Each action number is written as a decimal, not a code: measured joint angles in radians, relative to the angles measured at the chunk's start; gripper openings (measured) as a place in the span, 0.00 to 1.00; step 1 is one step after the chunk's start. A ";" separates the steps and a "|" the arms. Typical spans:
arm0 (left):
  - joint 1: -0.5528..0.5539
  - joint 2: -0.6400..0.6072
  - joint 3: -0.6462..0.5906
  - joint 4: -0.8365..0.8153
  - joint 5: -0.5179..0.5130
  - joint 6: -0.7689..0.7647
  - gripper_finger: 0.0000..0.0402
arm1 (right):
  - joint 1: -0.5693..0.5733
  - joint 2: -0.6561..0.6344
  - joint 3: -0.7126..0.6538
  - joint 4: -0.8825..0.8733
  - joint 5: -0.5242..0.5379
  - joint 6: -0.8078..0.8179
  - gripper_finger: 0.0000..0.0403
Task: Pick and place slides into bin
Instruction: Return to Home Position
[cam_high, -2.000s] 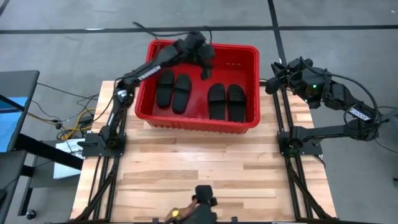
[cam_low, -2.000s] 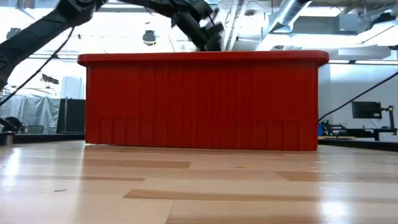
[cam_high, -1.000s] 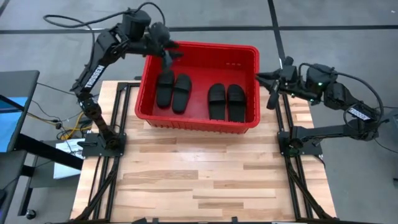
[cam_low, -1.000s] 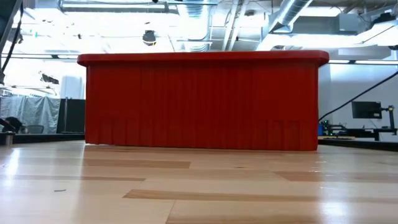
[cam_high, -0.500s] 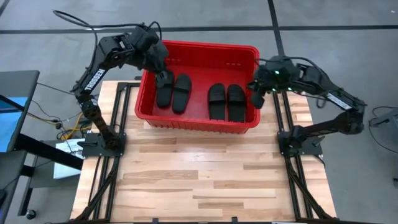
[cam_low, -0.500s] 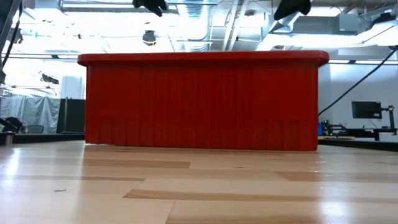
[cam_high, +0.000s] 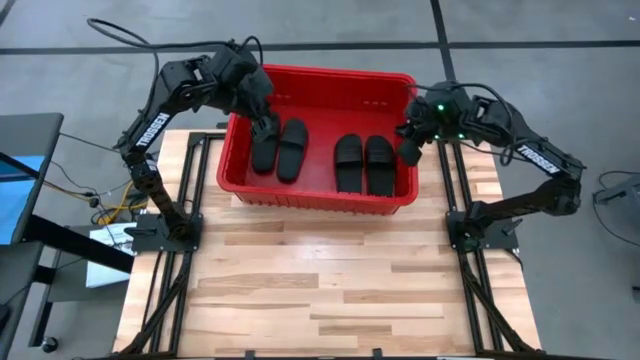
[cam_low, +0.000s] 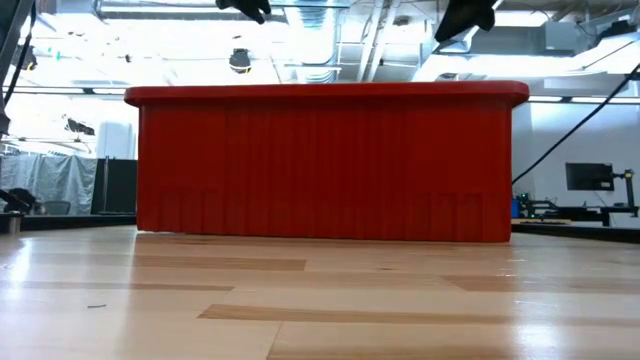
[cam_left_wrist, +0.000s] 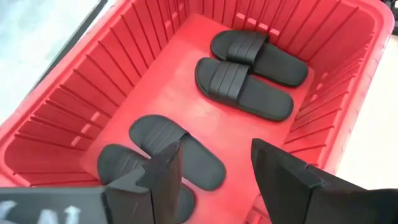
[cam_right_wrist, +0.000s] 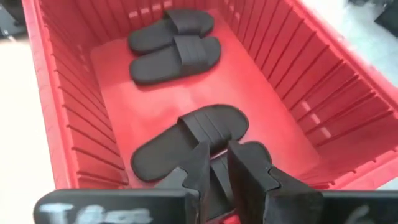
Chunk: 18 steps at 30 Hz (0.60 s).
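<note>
The bin (cam_low: 325, 165) stands upright on the wooden table (cam_low: 320, 300).

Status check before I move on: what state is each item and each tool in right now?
bin: upright on the table, holding all four slides.
two slides by the left arm: lying flat, straps up, side by side.
two slides by the right arm: lying flat, straps up, side by side.
left tool: open, empty, over the bin's left end.
right tool: nearly shut, empty, over the bin's right end.

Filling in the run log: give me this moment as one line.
slides: four in bin, two pairs | left gripper: open, empty, over bin's left end | right gripper: nearly shut, empty, over right rim
</note>
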 joint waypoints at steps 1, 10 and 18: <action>0.000 0.000 0.000 0.004 -0.001 0.007 0.46 | 0.000 -0.004 0.000 0.007 0.000 -0.002 0.13; -0.023 -0.016 0.000 0.207 0.010 0.019 0.46 | 0.037 -0.085 0.000 0.192 0.000 -0.018 0.13; -0.104 -0.057 0.001 0.378 -0.049 0.028 0.46 | 0.130 -0.211 0.000 0.311 -0.002 -0.015 0.13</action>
